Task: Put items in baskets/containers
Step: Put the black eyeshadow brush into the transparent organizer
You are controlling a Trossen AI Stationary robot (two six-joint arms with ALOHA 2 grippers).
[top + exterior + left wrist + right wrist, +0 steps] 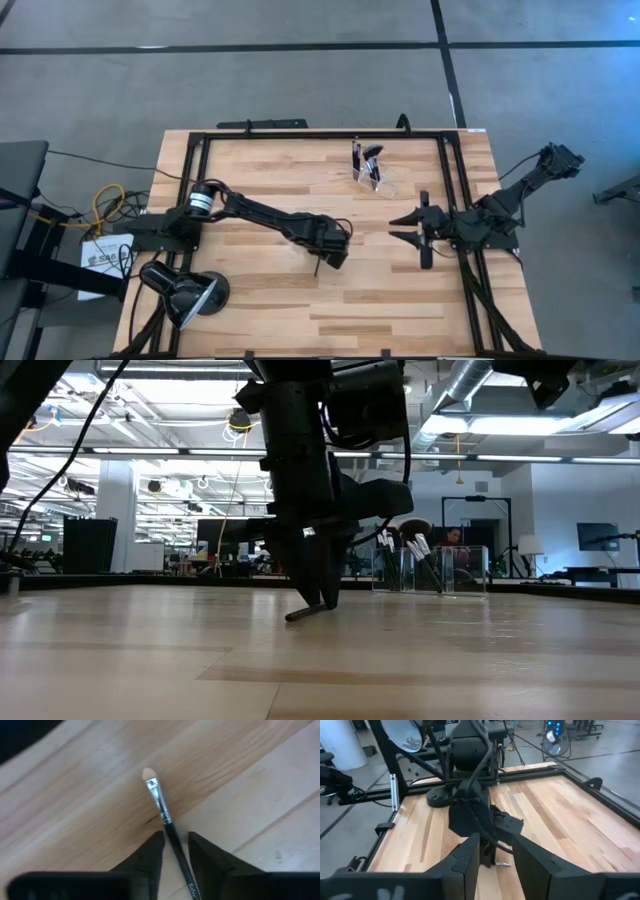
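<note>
The left end effector (322,262) is down at the middle of the wooden worktop (260,310), its two dark fingers (150,857) straddling the black handle of a slim makeup brush (161,810). In the left wrist view the handle runs between the fingers with narrow gaps on both sides, so whether they actually press on it cannot be told. The brush has a silver ferrule and a small pale tip, which rests on the wood ahead of the fingers; in the low view the brush (305,612) lies flat on the surface under the fingertips. The clear holder (372,180) stands near the far edge of the worktop, well apart from this brush, with several dark brushes already upright in it, among them a larger fluffy-headed one (408,528). The right end effector (408,229) waits above the right side of the worktop, its fingers partly open and holding nothing. A black dome-shaped lamp (190,293) sits at the near left corner.
</note>
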